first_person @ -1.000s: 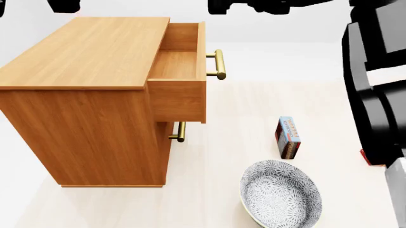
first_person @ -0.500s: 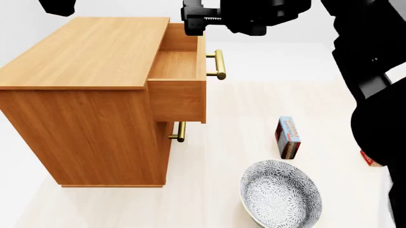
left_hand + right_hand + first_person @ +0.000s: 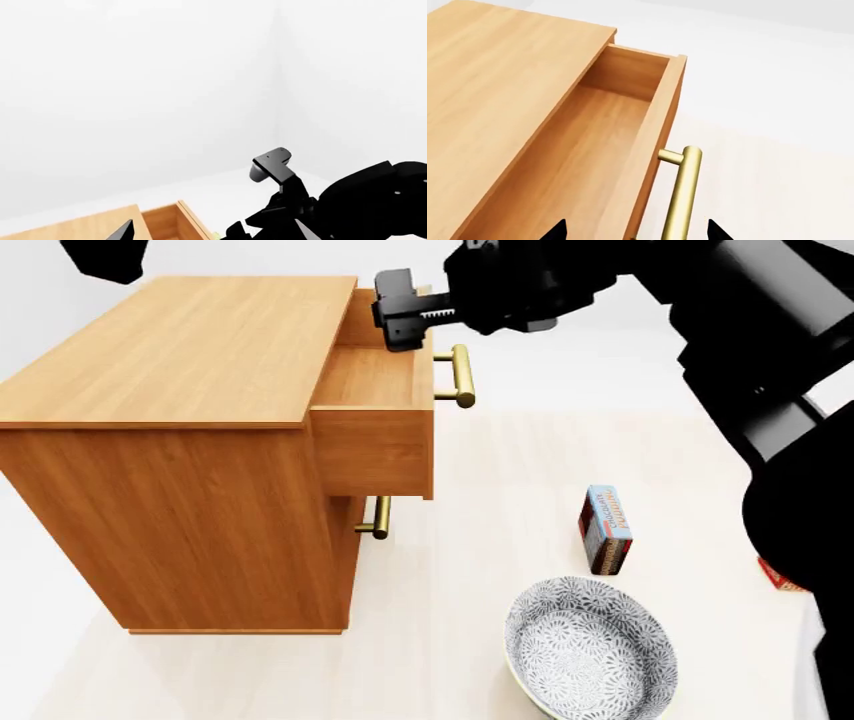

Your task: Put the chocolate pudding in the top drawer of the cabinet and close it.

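The top drawer (image 3: 378,380) of the cabinet (image 3: 174,440) is pulled open, and the right gripper (image 3: 400,312) is held just above its front edge — fingers spread, nothing between them. The chocolate pudding (image 3: 607,528) is seen upright on the floor beside the bowl (image 3: 591,649), well apart from the cabinet. Whether the left gripper (image 3: 213,231) is spread or closed cannot be told — only its tips show.

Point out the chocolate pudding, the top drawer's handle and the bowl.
chocolate pudding (image 3: 607,527): head view, on the box's upper face.
top drawer handle (image 3: 682,192): right wrist view, mid brass bar.
bowl (image 3: 591,649): head view, on the patterned inside.
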`<state>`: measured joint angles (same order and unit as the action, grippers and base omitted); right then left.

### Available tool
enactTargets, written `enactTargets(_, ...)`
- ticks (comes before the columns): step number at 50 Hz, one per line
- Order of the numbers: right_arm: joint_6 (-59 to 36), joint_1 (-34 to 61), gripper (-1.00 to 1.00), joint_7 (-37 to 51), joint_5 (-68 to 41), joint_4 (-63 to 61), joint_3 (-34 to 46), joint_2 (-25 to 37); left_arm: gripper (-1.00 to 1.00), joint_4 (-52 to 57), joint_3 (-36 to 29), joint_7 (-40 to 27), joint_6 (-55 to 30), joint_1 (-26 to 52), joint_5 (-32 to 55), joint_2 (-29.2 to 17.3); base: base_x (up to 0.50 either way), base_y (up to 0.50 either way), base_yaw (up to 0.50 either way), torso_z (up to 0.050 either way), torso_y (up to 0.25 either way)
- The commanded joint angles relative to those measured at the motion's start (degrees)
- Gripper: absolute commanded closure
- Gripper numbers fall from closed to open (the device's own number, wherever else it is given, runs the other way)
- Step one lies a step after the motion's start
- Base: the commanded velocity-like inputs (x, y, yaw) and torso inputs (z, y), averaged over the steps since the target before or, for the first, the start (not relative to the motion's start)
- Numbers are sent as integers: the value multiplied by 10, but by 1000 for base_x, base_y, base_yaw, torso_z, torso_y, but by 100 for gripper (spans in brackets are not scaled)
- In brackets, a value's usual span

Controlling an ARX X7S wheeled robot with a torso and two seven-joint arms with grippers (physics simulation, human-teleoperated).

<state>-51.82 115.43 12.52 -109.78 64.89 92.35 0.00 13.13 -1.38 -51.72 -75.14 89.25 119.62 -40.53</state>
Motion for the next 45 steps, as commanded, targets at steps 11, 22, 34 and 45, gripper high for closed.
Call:
enactTargets(11,-1,-27,-100,25,7,-41,1,0,-100,11,-4,-1,10,4,11,-17,0,0,0,0,0)
enactTargets(22,7,-36,-100,30,-8,-62,0,0,-100,21,1,-5,20,-7,20,-30,0,0,0,0,0)
enactTargets(34,12,-58,-100,64,-4,-46,2,0,-100,31,11,-3,29,-26,20,-38,0,0,0,0,0)
enactTargets(45,14,-87,-100,82,10,-6,6,0,-100,36,19,6,33,-38,11,-39,0,0,0,0,0)
